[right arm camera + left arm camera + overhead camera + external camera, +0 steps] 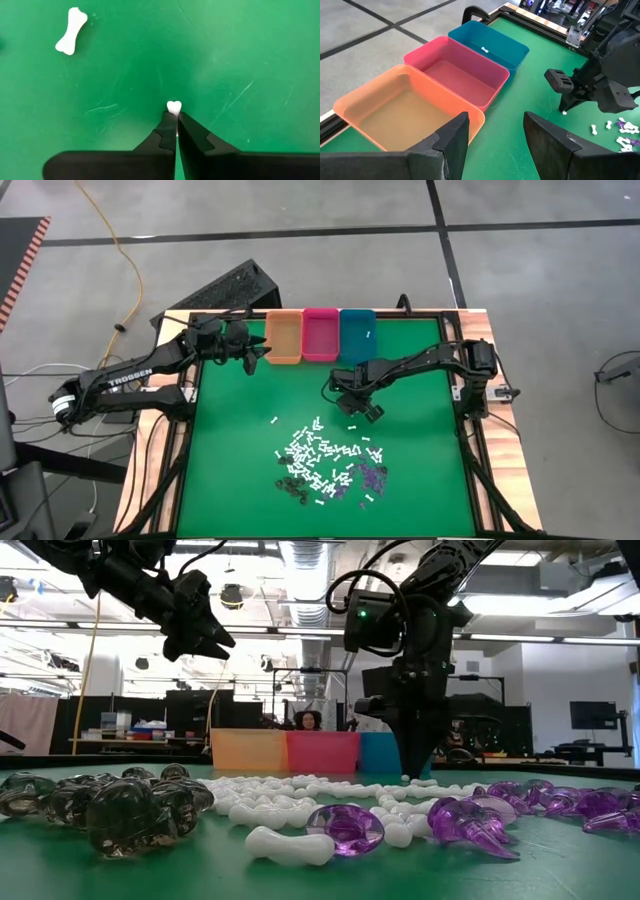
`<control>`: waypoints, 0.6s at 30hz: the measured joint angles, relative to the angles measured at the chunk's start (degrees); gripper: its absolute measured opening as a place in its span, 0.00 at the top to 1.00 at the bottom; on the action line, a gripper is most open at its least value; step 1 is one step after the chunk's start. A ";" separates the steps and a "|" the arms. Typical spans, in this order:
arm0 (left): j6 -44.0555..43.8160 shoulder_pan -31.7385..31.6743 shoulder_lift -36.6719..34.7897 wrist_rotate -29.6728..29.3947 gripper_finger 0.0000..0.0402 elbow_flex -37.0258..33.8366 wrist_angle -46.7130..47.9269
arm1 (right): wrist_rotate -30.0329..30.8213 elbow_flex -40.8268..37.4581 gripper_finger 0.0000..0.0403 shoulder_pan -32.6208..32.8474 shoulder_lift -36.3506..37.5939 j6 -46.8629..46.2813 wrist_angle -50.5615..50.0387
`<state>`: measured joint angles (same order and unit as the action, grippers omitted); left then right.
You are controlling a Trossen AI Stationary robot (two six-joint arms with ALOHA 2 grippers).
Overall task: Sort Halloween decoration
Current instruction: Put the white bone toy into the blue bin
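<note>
Fingers of your right gripper are pinched together on a white bone piece, and only its knobbed end shows past the tips; the rest is hidden between them. That gripper points down at the green mat, just beyond the scattered pile of pieces. In the low view you cannot make out the held bone at all. Your left gripper hangs with its fingers partly open beside the orange bin, holding nothing. One white bone lies in the teal bin; the pink bin sits between the two.
</note>
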<state>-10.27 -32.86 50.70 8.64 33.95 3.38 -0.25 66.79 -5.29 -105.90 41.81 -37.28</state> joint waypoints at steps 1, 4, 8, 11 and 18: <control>-0.01 0.00 0.00 0.00 0.56 0.00 0.01 | -0.02 -0.03 0.92 -0.06 0.21 -0.39 -0.02; -0.02 0.00 0.00 0.00 0.56 0.00 0.17 | -0.92 -0.15 0.93 -0.43 1.13 -1.87 -0.06; -0.02 0.00 0.00 -0.02 0.56 0.00 0.20 | -0.93 -0.31 0.93 -1.58 3.29 -3.71 -0.54; -0.02 0.00 0.00 -0.01 0.56 0.00 0.20 | -0.95 -0.31 0.93 -2.87 5.50 -4.65 -0.63; -0.02 0.00 0.00 0.00 0.56 0.00 0.20 | -1.08 -0.23 0.93 -7.09 11.11 -7.83 -1.13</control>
<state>-10.28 -32.86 50.70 8.64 33.95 3.57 -1.32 66.56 -12.38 -94.79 33.98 -38.41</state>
